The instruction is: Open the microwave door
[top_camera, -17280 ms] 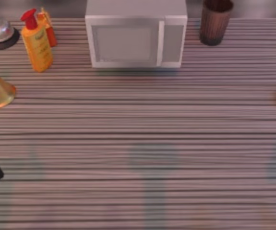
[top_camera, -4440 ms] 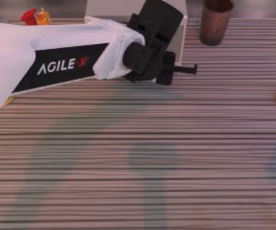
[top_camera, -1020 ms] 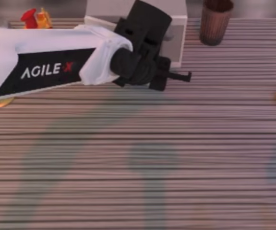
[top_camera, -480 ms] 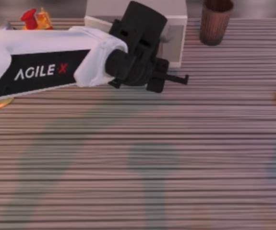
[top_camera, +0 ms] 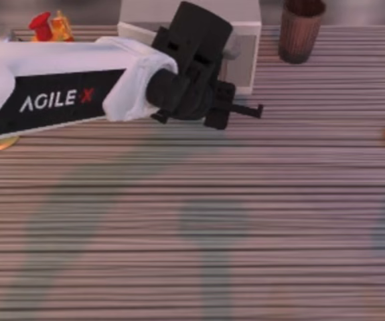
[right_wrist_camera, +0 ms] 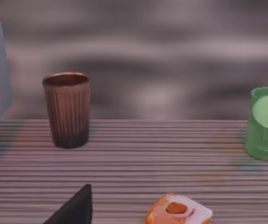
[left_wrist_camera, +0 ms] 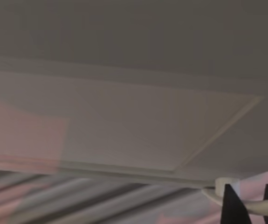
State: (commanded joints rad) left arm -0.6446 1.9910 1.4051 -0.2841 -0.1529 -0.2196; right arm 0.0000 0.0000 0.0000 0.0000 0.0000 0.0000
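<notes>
Reaching across from the near left toward the far middle of the table (top_camera: 246,221), the left arm covers most of the microwave (top_camera: 242,17) in the top view, so progress has to be judged from scraps. The nearer half of the table is bare striped wood. The left gripper (top_camera: 249,109) sits just in front of the microwave's front face, below the grey control panel (top_camera: 240,57), its thin black fingers pointing right. In the left wrist view two dark fingertips (left_wrist_camera: 230,207) stand a little apart with a pale curved piece, possibly the handle, lying between them; whether they are clamped on it I cannot tell.

The microwave door (left_wrist_camera: 124,126) fills that wrist view as a flat pale panel seen at a slant. It seems to be swung out somewhat from the body, but how far is hidden. I judge the pull to be under way, with most of the swing left.

At the far right stands a brown ribbed cup (top_camera: 301,30). The right gripper (right_wrist_camera: 75,210) shows only as a dark tip, parked near the right.
</notes>
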